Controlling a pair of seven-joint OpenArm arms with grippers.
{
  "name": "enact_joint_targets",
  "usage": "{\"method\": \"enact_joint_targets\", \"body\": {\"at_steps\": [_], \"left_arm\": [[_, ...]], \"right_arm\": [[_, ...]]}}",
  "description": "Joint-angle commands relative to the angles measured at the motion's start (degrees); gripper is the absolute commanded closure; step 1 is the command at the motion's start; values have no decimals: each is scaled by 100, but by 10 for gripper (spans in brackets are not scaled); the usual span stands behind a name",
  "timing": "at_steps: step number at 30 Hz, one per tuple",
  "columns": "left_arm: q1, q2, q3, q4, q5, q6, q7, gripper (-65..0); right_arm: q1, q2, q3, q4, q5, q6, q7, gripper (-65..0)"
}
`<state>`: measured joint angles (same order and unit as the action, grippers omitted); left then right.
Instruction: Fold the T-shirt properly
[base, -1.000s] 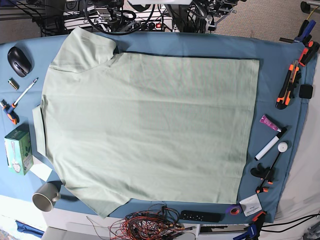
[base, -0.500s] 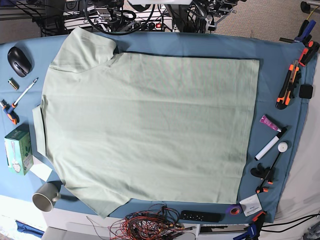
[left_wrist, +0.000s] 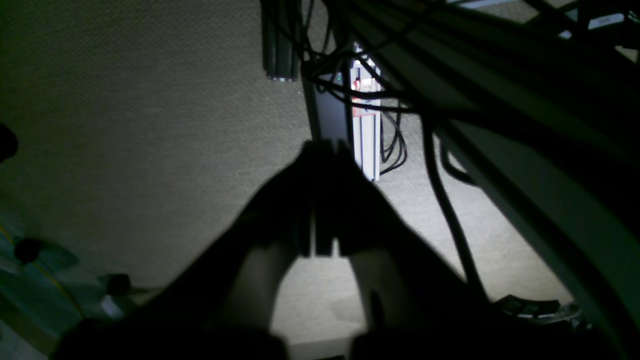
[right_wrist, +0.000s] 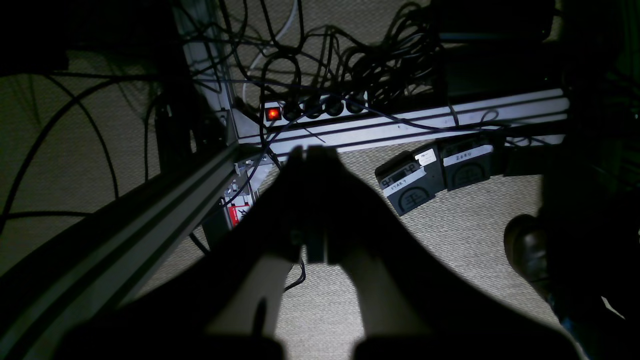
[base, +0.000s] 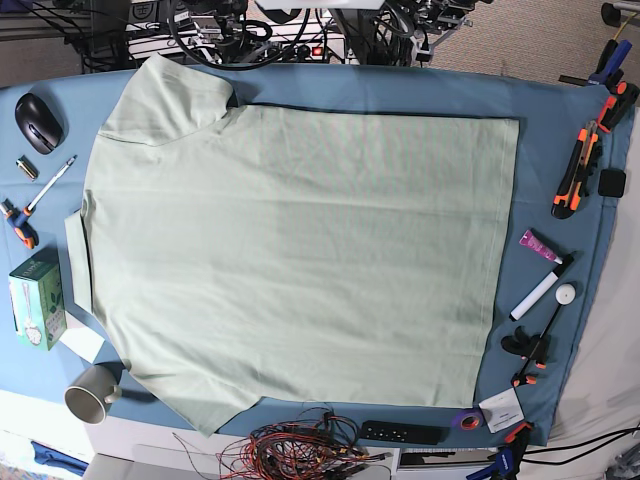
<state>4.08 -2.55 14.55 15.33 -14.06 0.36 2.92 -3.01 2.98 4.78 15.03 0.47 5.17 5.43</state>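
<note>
We see the T-shirt (base: 290, 250) spread flat on the bench (base: 560, 110). Our left hand (left_wrist: 320, 150) and right hand (right_wrist: 310, 152) hang closed and empty above carpet.

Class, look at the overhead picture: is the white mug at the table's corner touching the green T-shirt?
Apart. The base view shows the mug just beyond the T-shirt's lower sleeve, with a strip of blue tablecloth and shadow visible between them.

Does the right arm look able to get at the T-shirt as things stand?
Probably yes, once it swings in. The T-shirt lies flat and uncovered on the blue tablecloth, nothing on top. The right hand, shut, hangs over the floor beside the table, not over the shirt.
</note>
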Motion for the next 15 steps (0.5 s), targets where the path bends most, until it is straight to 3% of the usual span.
{"method": "enact_joint_targets", "body": {"at_steps": [1,11,15], "left_arm": [[7,-2,-9,22,-9,-35,2,-5],[186,-55,-9,229,-7,-35,138,-5],[560,-181,-9,833,-7,-13,468,-5]], "right_arm": [[15,35,15,35,-7,11,105,0],[-20,55,15,57,-39,13,402,0],[-249,116,15,365,-492,13,396,0]]}}
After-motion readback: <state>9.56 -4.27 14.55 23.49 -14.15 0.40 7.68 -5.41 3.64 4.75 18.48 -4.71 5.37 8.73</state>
